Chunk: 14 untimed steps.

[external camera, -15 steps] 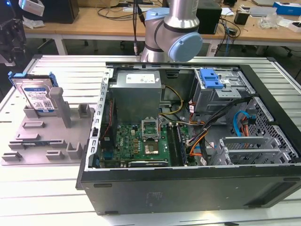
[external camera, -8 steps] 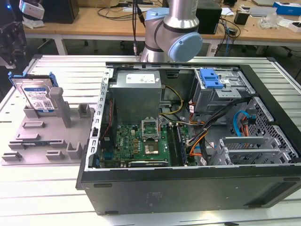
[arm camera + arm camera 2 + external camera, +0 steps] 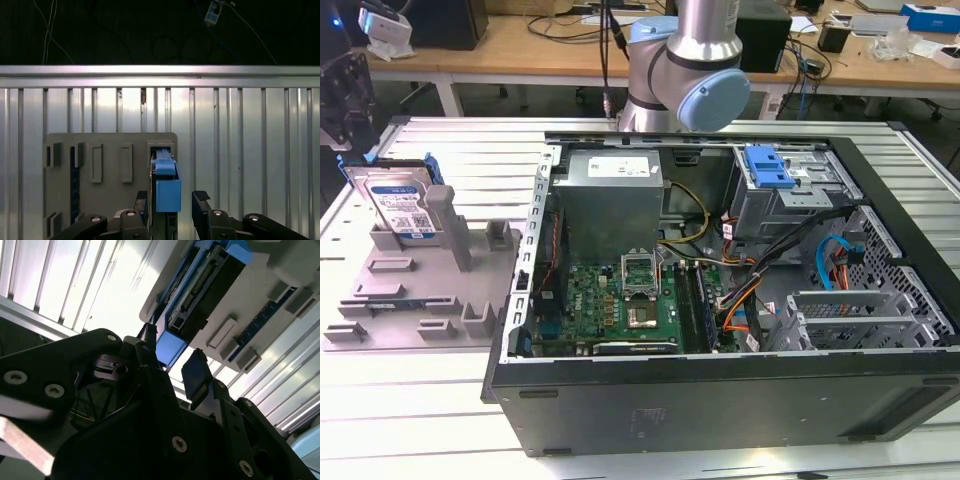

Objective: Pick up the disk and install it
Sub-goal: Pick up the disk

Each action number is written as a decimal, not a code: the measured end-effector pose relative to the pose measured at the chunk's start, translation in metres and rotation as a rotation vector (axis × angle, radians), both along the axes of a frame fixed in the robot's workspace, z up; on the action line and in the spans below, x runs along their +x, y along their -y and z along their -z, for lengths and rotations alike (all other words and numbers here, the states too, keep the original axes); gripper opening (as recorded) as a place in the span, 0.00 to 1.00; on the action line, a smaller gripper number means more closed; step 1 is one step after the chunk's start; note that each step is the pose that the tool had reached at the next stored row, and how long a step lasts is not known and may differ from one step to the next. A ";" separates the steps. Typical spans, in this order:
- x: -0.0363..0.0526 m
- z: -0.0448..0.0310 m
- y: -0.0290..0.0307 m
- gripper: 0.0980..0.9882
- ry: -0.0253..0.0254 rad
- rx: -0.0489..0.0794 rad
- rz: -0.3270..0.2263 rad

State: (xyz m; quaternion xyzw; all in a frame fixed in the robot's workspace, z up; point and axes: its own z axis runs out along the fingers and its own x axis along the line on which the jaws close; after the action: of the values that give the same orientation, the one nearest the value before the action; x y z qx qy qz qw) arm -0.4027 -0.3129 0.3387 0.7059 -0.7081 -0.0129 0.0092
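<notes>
At the exterior view's left, my gripper [image 3: 340, 100] hangs over the disk [image 3: 400, 205], which stands on edge in its grey holder [image 3: 410, 300] on the slatted table [image 3: 460, 150]. In the first wrist view the fingers [image 3: 202, 200] are spread either side of the disk's blue rail [image 3: 167, 192], not clamped on it. I judge the pick unmade. Further right, the open computer case [image 3: 720, 400] and its drive cage [image 3: 775, 170] still lack the disk, so installing is all left.

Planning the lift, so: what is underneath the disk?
The disk stands on edge in a slot of the grey holder, which lies on the ribbed table. The slot's walls and a grey post hide its lower edge.
</notes>
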 end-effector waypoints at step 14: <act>0.0000 0.0131 0.0000 0.43 0.0000 0.000 0.000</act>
State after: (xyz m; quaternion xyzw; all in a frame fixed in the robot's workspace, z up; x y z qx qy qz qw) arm -0.4027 -0.3129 0.3256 0.7059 -0.7081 -0.0129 0.0092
